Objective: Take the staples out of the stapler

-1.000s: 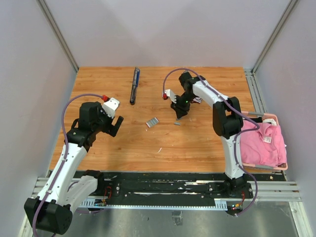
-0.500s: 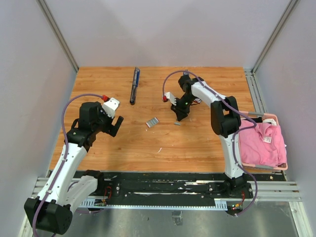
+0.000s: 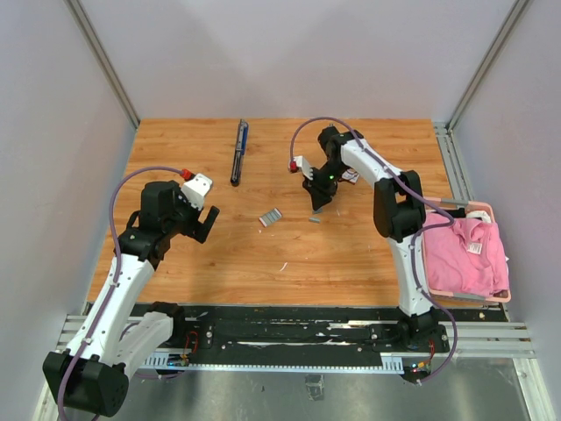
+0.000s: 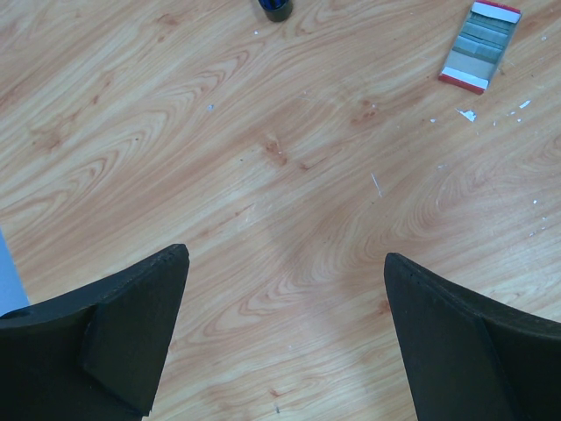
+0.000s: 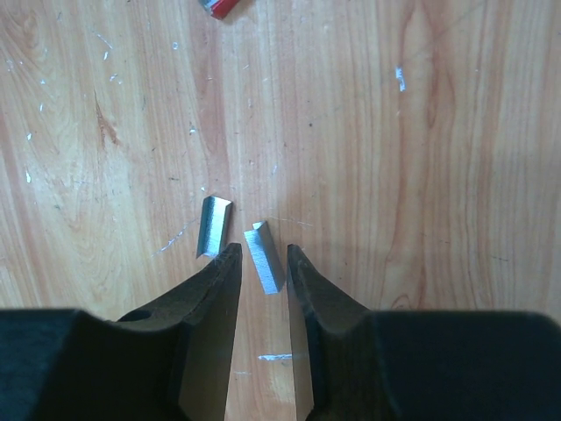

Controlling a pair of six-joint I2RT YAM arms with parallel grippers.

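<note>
Two short silvery staples strips lie on the wood in the right wrist view. One strip [image 5: 265, 257] lies between the tips of my right gripper [image 5: 263, 250], with wood showing on both sides of it. The other strip [image 5: 213, 226] lies just left of the left fingertip. From above, the right gripper [image 3: 316, 206] points down at the staples [image 3: 314, 219] in mid-table. The dark blue stapler [image 3: 238, 152] lies far back, apart from both arms. My left gripper [image 3: 208, 224] hovers wide open over bare wood at the left [image 4: 285, 254].
A small flat box with red ends [image 3: 270, 217] lies between the arms [image 4: 479, 46]. A pink cloth in a basket [image 3: 469, 250] sits off the table's right edge. Tiny metal bits dot the wood. A red-edged corner [image 5: 223, 7] shows at the top of the right wrist view.
The right wrist has stayed over the staples and its jaws have narrowed a little. The left arm has not moved.
</note>
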